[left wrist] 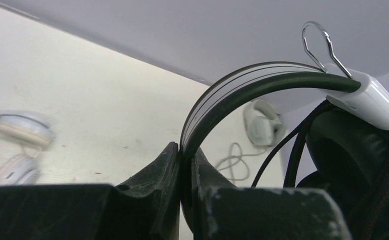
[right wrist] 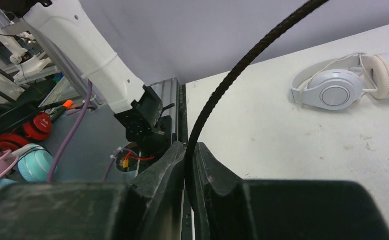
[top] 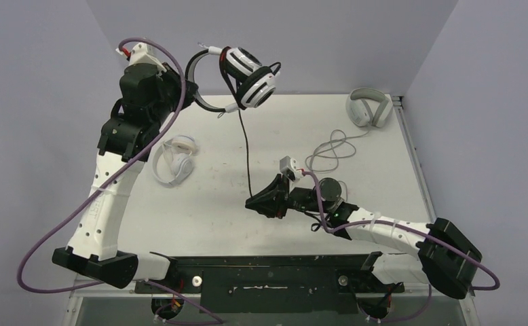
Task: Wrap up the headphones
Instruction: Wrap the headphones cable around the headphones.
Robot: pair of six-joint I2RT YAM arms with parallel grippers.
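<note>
In right wrist view, unlike overhead, right end effector [right wrist: 187,147] visibly clamps cable [right wrist: 242,65].

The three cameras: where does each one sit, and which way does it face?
Top external: above and behind the arms, looking down at the table; both arms show whole.
Left wrist: on the raised left arm, looking past the left gripper, shut on the headband of the black-and-white headset, towards the light grey pair.
Right wrist: low over the table, looking past the right gripper, shut on the black cable, towards the left arm's base.
Shared: both wrist views see the small white pair.
</note>
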